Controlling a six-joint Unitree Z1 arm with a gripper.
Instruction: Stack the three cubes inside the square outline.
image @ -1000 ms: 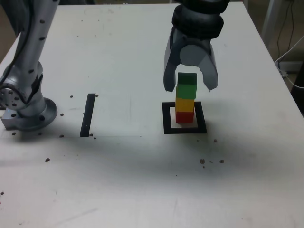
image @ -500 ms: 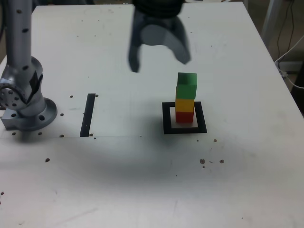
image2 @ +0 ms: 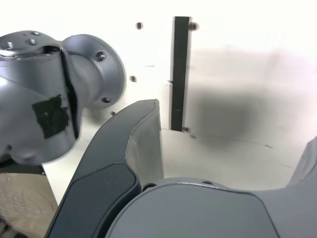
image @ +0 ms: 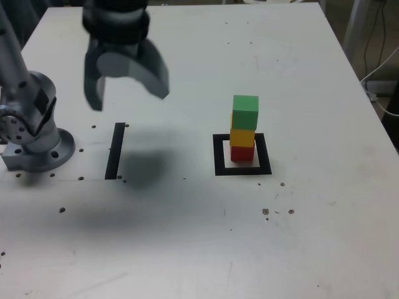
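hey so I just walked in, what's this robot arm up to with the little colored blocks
The arm isn't handling anything right now: its jaws are open and empty, up above the table near the black strip. The three cubes stand in one stack, with green on top, yellow in the middle and red at the bottom. The stack stands inside the black square outline, so the stacking looks done.
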